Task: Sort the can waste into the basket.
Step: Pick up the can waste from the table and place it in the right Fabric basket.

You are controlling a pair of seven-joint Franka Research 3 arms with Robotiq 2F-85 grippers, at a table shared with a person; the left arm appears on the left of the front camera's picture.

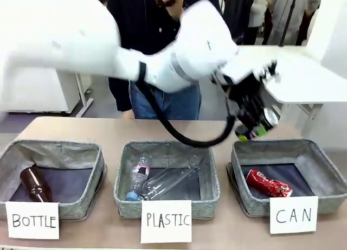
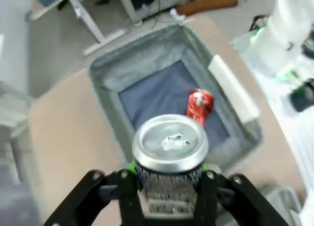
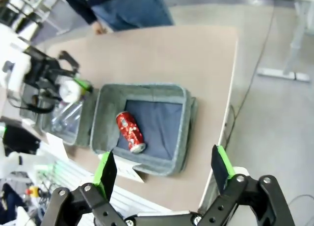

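My left gripper (image 1: pixel 254 115) has reached across to the right and is shut on the black can (image 1: pixel 264 123), which hangs tilted just above the back left corner of the grey CAN basket (image 1: pixel 327 198). In the left wrist view the can's (image 2: pixel 170 152) silver top faces the camera between my fingers (image 2: pixel 126 184), over the basket (image 2: pixel 142 64). The dented red can (image 1: pixel 268 184) lies inside on the dark lining. My right gripper (image 3: pixel 164 169) stands open and empty, high up off to the side, facing the same basket (image 3: pixel 147 91) and red can (image 3: pixel 130 132).
The PLASTIC basket (image 1: pixel 123 198) in the middle holds clear bottles. The BOTTLE basket (image 1: pixel 87 204) on the left holds a brown bottle (image 1: pixel 35 184). A person (image 1: pixel 152 22) stands at the far side. A white table (image 1: pixel 303 76) is behind on the right.
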